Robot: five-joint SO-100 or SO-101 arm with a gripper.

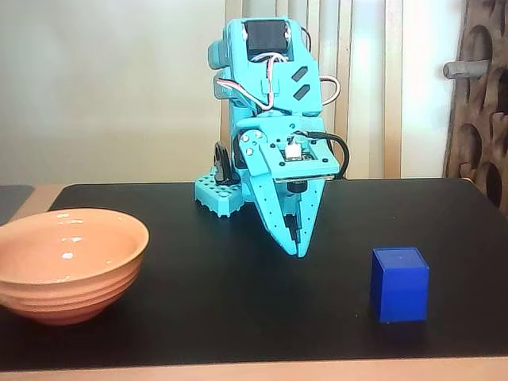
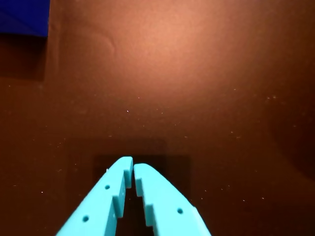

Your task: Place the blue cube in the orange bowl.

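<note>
Blue cube upright on the black mat, at the right of the fixed view near the front edge, one flat face toward the camera and top face just visible; no clear long axis, only slightly taller than wide. In the wrist view, only a corner of the blue cube in the upper left. Orange bowl at the far left of the fixed view, mouth up, partly cut off by the frame, well apart from the cube.

Gripper pointing down between them, nearer the cube, tips just above or on the mat, cannot tell which. Fingers pressed nearly together, only a narrow slit left, nothing between them.

Mat dark and matte, with fine dust specks, over a pale wooden table. Behind, a cream wall, pale vertical slats and a brown perforated panel at the right.
</note>
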